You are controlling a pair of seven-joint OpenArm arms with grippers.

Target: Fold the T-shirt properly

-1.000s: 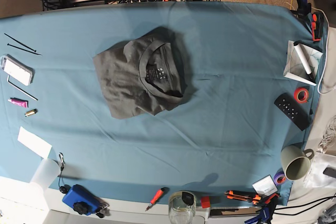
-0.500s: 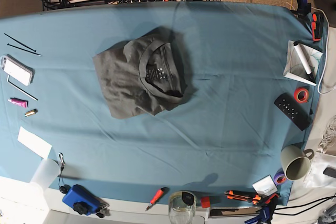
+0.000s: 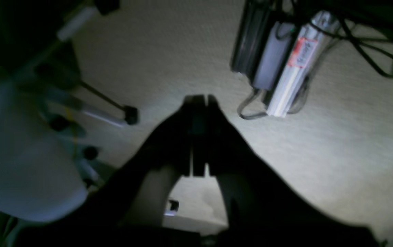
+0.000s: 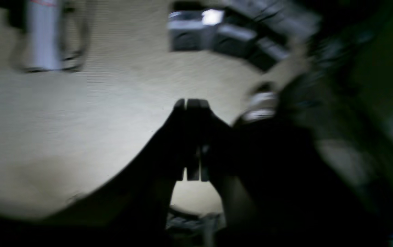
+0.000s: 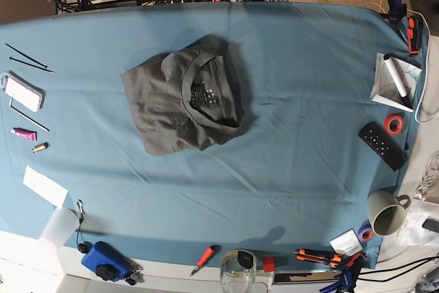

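Both arms have come down beyond the far table edge since a second ago; on the base view I see only slivers of them at the top. Nearest me, the left gripper [image 3: 199, 103] hangs over beige carpet with its jaws pressed together on nothing, and the right gripper [image 4: 191, 104] looks the same (that view is blurred). Farther off, the T-shirt [image 5: 182, 104] lies in a folded, wrinkled bundle on the blue tablecloth [image 5: 309, 87], collar up, unmoved, left of centre.
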